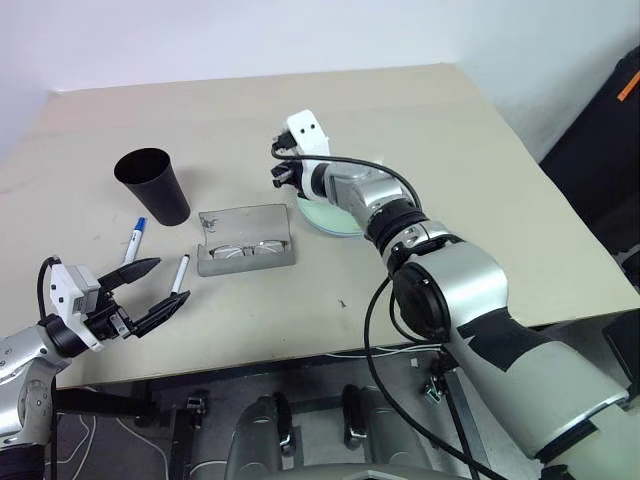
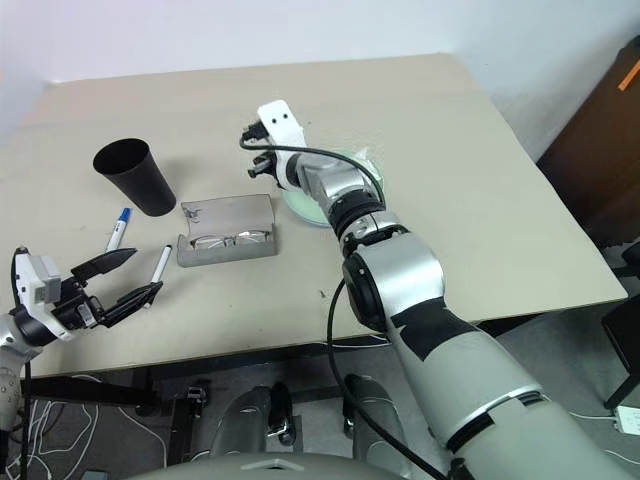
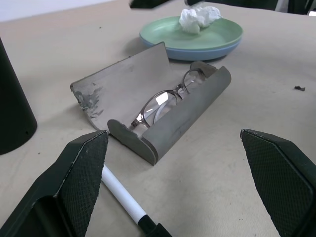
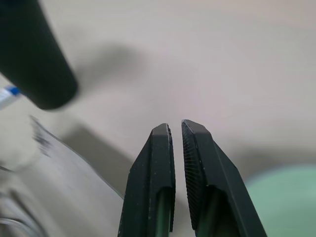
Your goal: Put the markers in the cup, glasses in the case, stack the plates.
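The beige bench (image 1: 480,200) carries everything. Far left stands the black cup (image 1: 153,184), upright and open-mouthed. Just near it lie the two markers: the blue-capped marker (image 1: 134,240) to the left, and the black-capped marker (image 1: 180,274) a little to its right and nearer. Right of those sits the grey case (image 1: 246,240), lid open, with the glasses (image 1: 243,249) lying inside it. Further right, just beside the case, the mint green plate (image 3: 217,30) rests on top of the light blue plate (image 3: 197,52), and a crumpled white tissue (image 3: 198,18) sits in the green one.

The left claw (image 1: 148,291) hovers low at the near left edge, its black fingers spread wide with nothing between them, close to the black-capped marker. The right claw (image 4: 177,143) is up above the bench over the plates' far left rim, its two fingers pressed almost together and holding nothing.
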Controlling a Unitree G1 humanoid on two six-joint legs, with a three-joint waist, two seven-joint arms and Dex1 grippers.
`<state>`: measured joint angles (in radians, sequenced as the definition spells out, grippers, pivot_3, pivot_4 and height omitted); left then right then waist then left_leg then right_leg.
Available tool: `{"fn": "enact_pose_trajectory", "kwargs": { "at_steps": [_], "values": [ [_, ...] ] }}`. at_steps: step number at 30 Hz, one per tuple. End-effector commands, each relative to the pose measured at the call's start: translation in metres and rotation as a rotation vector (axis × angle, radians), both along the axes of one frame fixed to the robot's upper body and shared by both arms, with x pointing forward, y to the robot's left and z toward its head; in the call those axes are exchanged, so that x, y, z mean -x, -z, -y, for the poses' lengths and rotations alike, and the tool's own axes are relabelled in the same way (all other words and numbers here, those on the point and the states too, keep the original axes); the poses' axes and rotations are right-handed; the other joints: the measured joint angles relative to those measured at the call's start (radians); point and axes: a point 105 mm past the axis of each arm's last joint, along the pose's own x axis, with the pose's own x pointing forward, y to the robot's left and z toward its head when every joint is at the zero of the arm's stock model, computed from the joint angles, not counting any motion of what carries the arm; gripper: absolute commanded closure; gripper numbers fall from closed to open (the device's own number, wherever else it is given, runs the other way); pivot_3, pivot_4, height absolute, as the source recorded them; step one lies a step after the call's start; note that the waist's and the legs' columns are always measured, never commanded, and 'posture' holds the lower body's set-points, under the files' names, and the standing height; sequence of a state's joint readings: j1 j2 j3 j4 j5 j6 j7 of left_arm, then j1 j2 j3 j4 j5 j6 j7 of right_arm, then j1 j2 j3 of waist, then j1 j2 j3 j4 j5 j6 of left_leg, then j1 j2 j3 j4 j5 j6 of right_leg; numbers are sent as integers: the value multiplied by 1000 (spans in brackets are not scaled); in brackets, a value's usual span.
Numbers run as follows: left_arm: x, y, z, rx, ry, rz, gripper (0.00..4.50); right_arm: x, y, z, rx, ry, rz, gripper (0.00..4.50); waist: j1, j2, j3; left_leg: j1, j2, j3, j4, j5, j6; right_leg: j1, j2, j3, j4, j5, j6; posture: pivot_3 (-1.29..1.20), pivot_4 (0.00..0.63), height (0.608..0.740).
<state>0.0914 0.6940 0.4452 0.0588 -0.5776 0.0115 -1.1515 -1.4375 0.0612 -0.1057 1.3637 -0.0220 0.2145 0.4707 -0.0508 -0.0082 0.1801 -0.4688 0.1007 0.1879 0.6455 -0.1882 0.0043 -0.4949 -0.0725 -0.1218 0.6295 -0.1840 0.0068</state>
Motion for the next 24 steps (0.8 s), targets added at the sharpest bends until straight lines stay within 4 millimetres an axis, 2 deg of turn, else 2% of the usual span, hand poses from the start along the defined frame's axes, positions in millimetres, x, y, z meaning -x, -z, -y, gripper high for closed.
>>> {"fn": "enact_pose_trajectory", "kwargs": {
  "at_steps": [1, 7, 16, 19, 22, 24],
  "values": [
    [1, -8, -3, -24, -6, 37, 0, 4, 1, -8, 8, -16, -5, 4136, -1, 0, 0, 0, 0, 0, 0, 0, 0, 0, 0, 0, 0, 0, 0, 0, 150, 740],
    [4, -8, -3, -28, -7, 32, 0, 11, 17, -17, 108, -72, 16, 4136, -18, 0, 0, 4, 1, 0, 0, 0, 0, 3, 1, 0, 0, -1, 1, 0, 150, 740],
    [11, -5, -6, -36, -15, 16, 0, 34, 29, -30, 186, -313, -49, 4136, -19, 0, 0, 5, 2, -1, 0, 0, 0, 5, 0, 0, 0, -2, -1, 0, 150, 740],
    [10, -4, -5, -35, -15, 16, 0, 34, 25, -31, 161, -312, -53, 4136, -19, 0, 0, 5, 2, -1, 0, 0, 0, 5, 0, 0, 0, -2, -1, 0, 150, 740],
    [9, -4, -4, -35, -11, 16, 0, 29, 8, -32, 51, -276, -64, 4136, -19, 0, 0, 5, 2, -1, -1, 0, 0, 4, 0, 0, 0, -2, -1, 0, 150, 740],
    [8, -4, -4, -34, -10, 17, 0, 26, 3, -29, 58, -263, -16, 4136, -19, 0, 0, 5, 2, -1, -1, 0, -1, 4, 0, 0, 0, -1, -2, 0, 150, 740]
  ]
}}
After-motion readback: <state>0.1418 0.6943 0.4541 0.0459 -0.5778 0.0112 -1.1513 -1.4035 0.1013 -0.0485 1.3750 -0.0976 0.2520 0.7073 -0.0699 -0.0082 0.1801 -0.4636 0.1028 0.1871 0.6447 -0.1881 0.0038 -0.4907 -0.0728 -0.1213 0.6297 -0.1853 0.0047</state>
